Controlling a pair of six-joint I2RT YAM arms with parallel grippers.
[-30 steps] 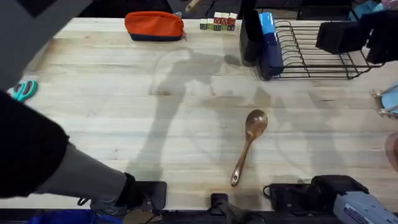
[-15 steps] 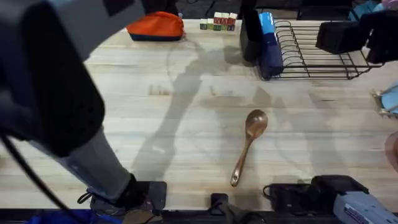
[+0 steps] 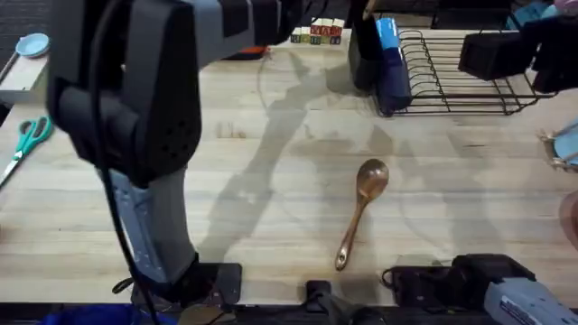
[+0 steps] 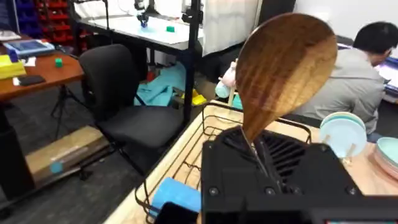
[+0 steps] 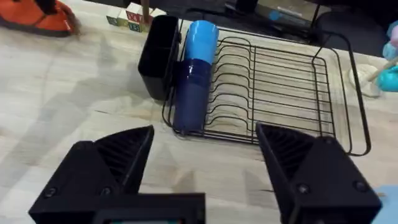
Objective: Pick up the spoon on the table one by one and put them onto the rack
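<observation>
One brown wooden spoon [image 3: 364,208] lies on the table [image 3: 271,181] right of centre, its bowl toward the rack. A second spoon [image 4: 286,68] stands bowl-up in my left gripper [image 4: 261,155], which is shut on its handle above the near end of the black wire rack [image 4: 211,127]. My left arm [image 3: 135,108] rises large and dark under the overhead camera and reaches toward the back. The rack [image 3: 461,72] stands at the back right with its black-and-blue holder [image 3: 379,59]. My right gripper [image 5: 205,140] is open, short of the rack [image 5: 280,87], with nothing between its fingers.
Teal scissors [image 3: 27,144] lie at the table's left edge. An orange pouch [image 3: 246,52] and small coloured blocks [image 3: 316,34] sit at the back, left of the holder [image 5: 193,81]. Light blue plates [image 4: 339,134] stand beyond the rack.
My left arm has swung up and to the right toward the rack, uncovering the scissors at the left edge. The spoon on the table and the right arm have not moved.
</observation>
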